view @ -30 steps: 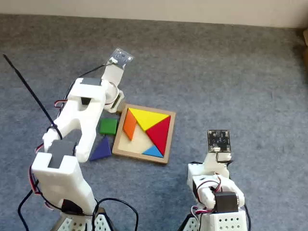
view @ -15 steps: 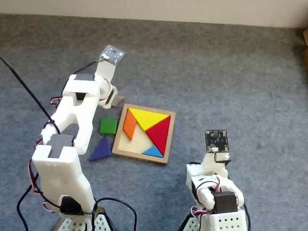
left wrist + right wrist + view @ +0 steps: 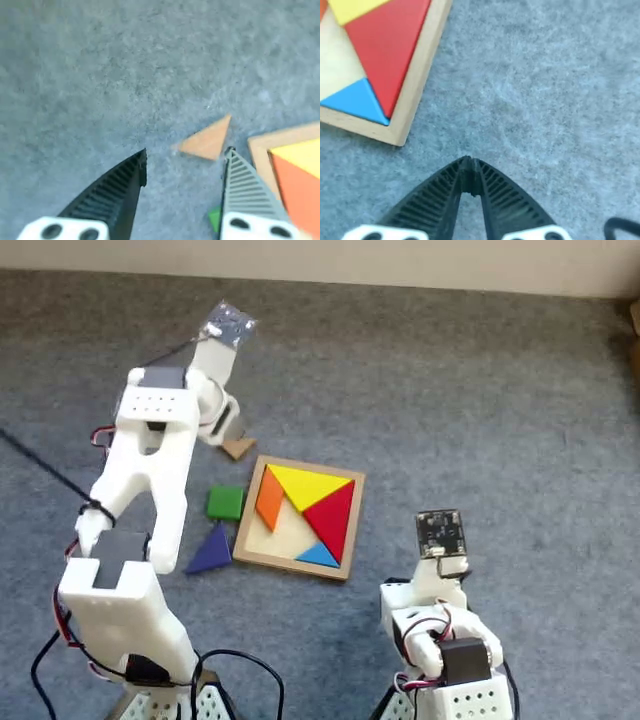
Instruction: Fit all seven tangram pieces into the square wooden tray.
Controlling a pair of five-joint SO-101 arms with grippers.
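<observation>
1. Tray (image 3: 290, 564) of pale wood lies mid-desk (image 3: 480, 390) with four pieces seated: a yellow triangle (image 3: 305, 485), a red triangle (image 3: 333, 515), an orange piece (image 3: 269, 498) and a small light-blue triangle (image 3: 318, 555). Bare wood shows in its near-left part.
2. Three pieces lie outside. A tan triangle (image 3: 206, 141) sits just off the tray's far-left corner. A green square (image 3: 225, 502) lies just left of the tray, with a dark blue triangle (image 3: 211, 550) nearer than it.
3. The left hand (image 3: 186, 152) is spread wide and holds nothing. It hovers over the tan triangle, which lies off-centre, closer to the pale finger (image 3: 240, 180) than to the black one.
4. The step in hand looks like picking up that tan triangle. To do it well, shift right until the piece sits midway between the fingers. Then lower until the tips press the grey cloth, since the piece is thin. Close across two straight edges, not a point, or it may squirt out.
5. The right hand (image 3: 470, 165) is closed and empty, over bare cloth beyond the tray's near-right corner.
</observation>
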